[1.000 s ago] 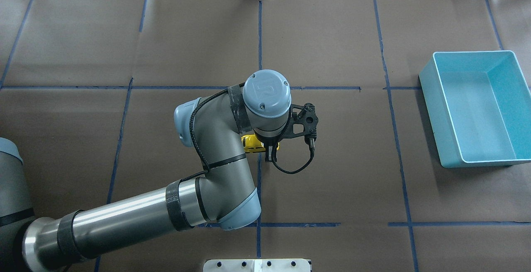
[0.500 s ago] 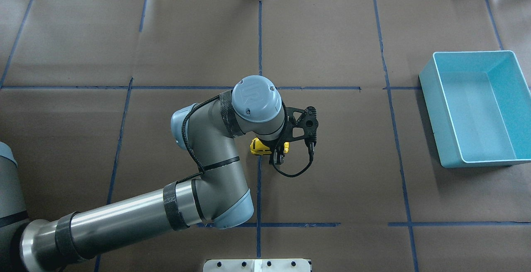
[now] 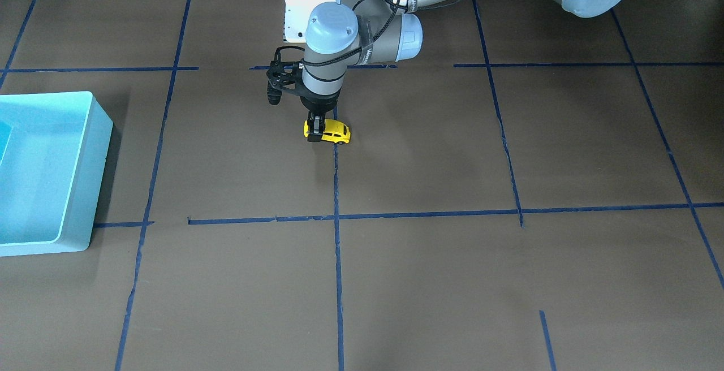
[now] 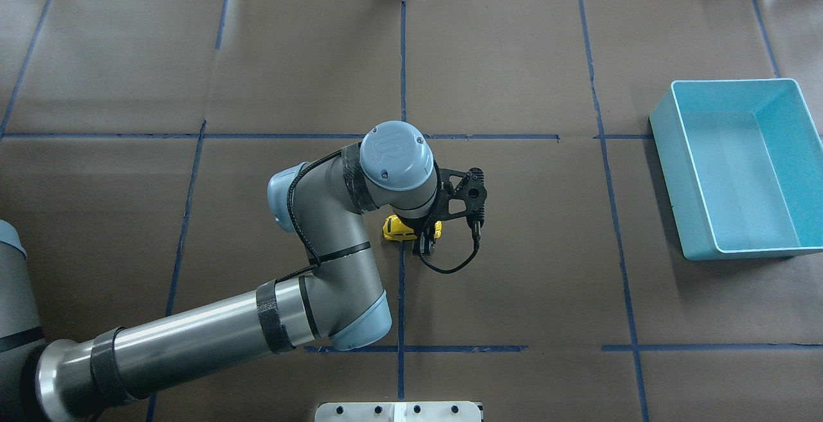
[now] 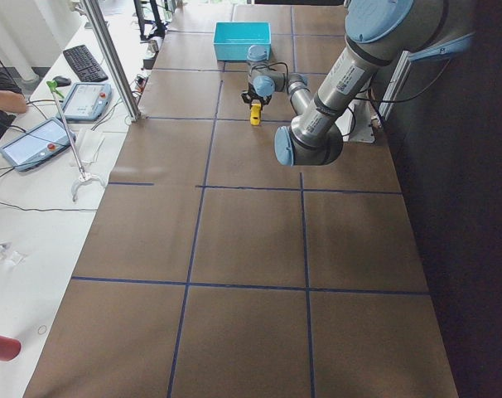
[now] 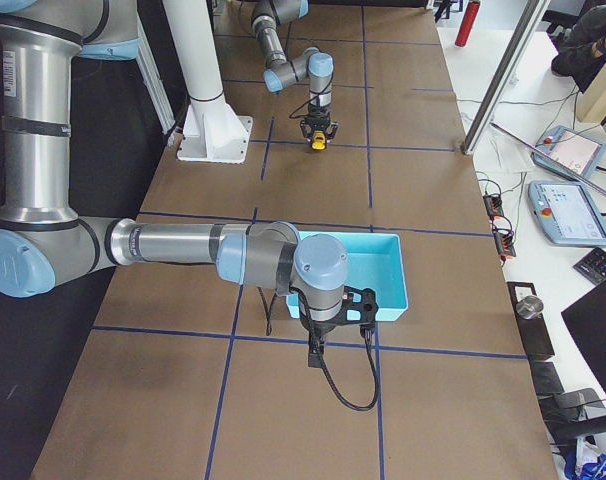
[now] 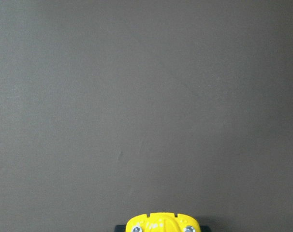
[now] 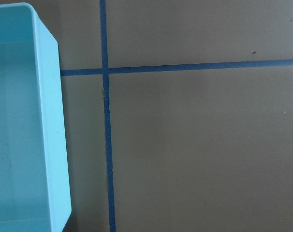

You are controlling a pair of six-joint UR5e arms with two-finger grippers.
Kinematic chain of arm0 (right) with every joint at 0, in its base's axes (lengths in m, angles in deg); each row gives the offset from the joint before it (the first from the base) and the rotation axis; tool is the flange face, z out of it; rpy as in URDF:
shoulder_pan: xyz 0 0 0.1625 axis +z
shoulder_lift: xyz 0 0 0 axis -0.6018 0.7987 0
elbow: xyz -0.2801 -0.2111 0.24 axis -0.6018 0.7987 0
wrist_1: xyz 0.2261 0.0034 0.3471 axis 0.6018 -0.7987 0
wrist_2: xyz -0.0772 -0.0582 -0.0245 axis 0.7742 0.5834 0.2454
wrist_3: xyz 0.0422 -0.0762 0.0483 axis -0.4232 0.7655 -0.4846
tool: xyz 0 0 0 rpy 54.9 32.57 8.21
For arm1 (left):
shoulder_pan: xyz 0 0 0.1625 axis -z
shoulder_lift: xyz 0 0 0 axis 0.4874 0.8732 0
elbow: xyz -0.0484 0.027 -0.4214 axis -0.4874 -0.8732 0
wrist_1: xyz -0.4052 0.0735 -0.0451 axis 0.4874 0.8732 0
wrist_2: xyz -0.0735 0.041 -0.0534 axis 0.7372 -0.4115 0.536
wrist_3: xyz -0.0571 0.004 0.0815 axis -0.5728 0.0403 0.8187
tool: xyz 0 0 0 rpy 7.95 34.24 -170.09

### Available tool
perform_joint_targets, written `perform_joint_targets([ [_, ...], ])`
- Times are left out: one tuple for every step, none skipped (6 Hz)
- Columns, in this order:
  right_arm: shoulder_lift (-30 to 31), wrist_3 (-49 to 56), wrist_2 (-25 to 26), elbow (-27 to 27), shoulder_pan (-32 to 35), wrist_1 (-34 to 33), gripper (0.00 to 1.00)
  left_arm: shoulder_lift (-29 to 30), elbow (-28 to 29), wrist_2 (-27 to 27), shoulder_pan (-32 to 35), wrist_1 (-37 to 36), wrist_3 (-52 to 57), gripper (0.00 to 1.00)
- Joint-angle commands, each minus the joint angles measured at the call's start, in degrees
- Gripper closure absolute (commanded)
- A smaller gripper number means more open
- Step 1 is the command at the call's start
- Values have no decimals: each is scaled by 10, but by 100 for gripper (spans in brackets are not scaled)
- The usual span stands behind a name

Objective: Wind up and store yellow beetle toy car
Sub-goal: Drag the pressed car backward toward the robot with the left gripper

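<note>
The yellow beetle toy car (image 4: 397, 229) is near the table's middle, at table level by a blue tape line. My left gripper (image 4: 427, 240) points down and is shut on one end of it. The front view shows the black fingers (image 3: 313, 132) clamped on the car (image 3: 335, 132). The car's yellow end (image 7: 161, 224) peeks in at the bottom of the left wrist view. It is small in the side views (image 5: 254, 115) (image 6: 319, 141). My right gripper (image 6: 314, 353) shows only in the exterior right view, next to the blue bin (image 6: 388, 262); I cannot tell its state.
The empty blue bin (image 4: 669, 152) stands at the table's right side, far from the car; it also shows in the front view (image 3: 96, 128) and the right wrist view (image 8: 54, 121). Blue tape lines grid the brown table cover (image 4: 514, 280).
My left wrist has shifted a little left and toward the robot, and the gripped car has moved slightly with it. The bin has not moved.
</note>
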Motion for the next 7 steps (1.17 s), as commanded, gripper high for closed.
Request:
perform_joint_targets([
  [0,0,0,0,0,0,0,0,1,8,0,0,-1,81],
  [0,0,0,0,0,0,0,-1,2,8,0,0,0,81],
  [0,0,-1,-1,0,0,0,-3,2,8,0,0,1,81],
  [0,0,-1,-2,0,0,0,-8,1,13,0,1,1,81],
  [0,2,-1,-2,0,0,0,-13,0,16,1,3,2,81],
  [0,1,-1,-1,0,0,0,-21,-1,17,2,16,2,81],
  [0,1,-1,0,0,0,0,-31,-2,31,3,30,2,81],
])
